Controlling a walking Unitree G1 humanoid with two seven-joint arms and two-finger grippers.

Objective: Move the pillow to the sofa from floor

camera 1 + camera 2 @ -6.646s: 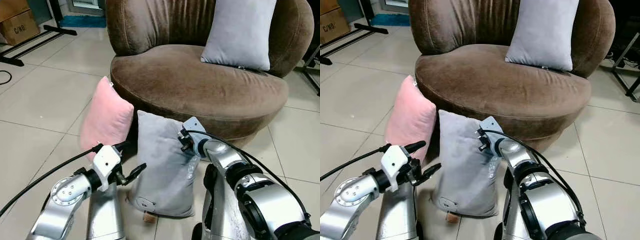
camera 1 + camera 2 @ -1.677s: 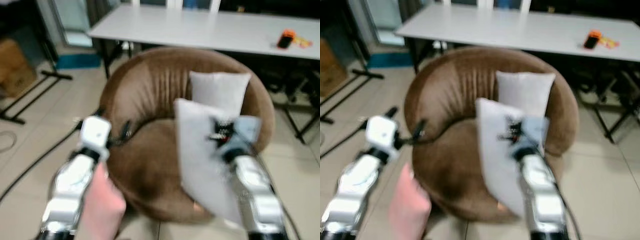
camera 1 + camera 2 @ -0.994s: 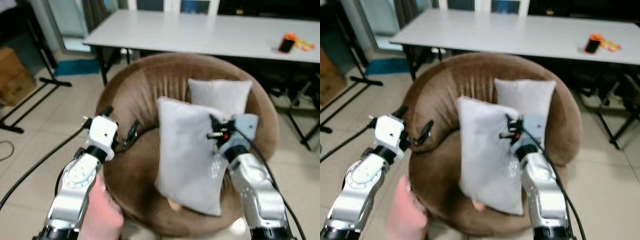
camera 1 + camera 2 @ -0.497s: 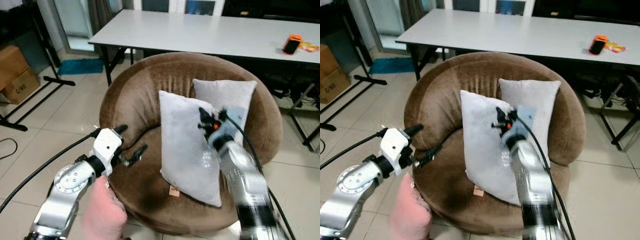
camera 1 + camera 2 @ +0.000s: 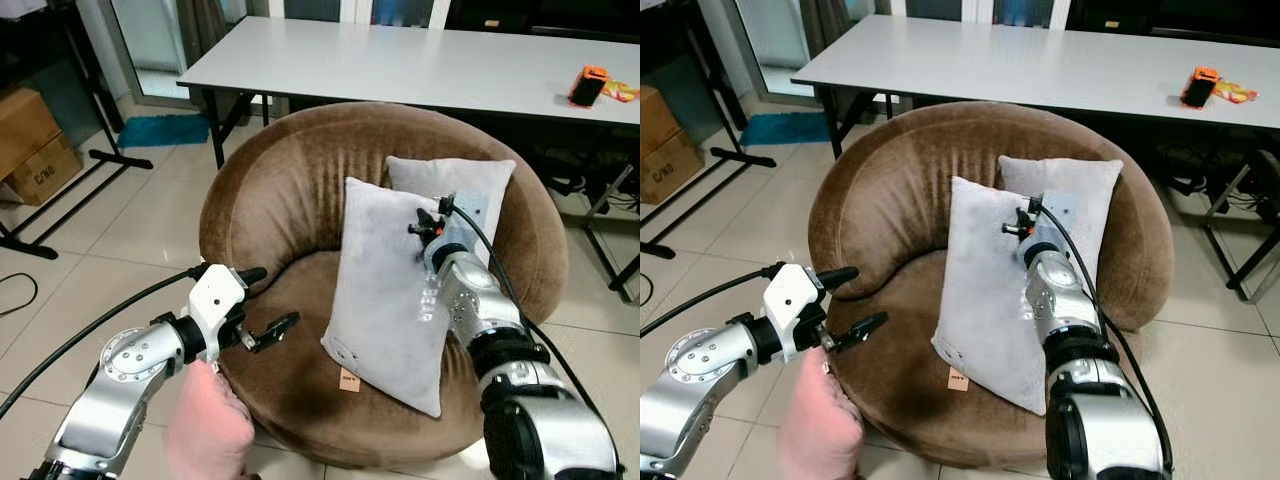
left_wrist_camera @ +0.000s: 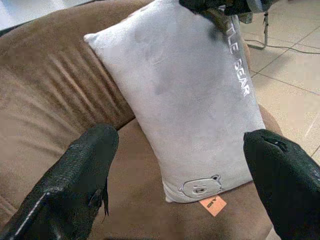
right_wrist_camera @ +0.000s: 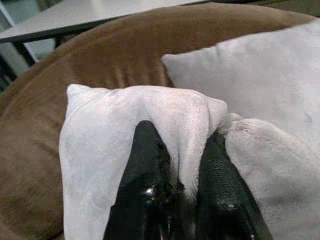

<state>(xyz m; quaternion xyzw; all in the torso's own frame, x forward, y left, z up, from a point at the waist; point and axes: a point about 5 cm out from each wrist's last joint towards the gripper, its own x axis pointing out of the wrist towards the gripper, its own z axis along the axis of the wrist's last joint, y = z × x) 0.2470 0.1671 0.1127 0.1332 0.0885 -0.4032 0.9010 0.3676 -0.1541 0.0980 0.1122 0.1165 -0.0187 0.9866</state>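
The right gripper (image 7: 182,165) pinches the top edge of the grey pillow (image 5: 385,290), which stands on the sofa (image 5: 290,200) seat against a second pillow (image 5: 450,185). The left gripper (image 5: 268,300) hovers spread beside a pink pillow (image 5: 205,435).

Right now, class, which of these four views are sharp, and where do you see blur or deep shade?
Both eye views are sharp and evenly lit. In the right wrist view the right claw pinching the grey pillow is dark and soft, too close to focus. In the left wrist view the left claw's fingers loom blurred, while the pillow's lettering reads crisp.
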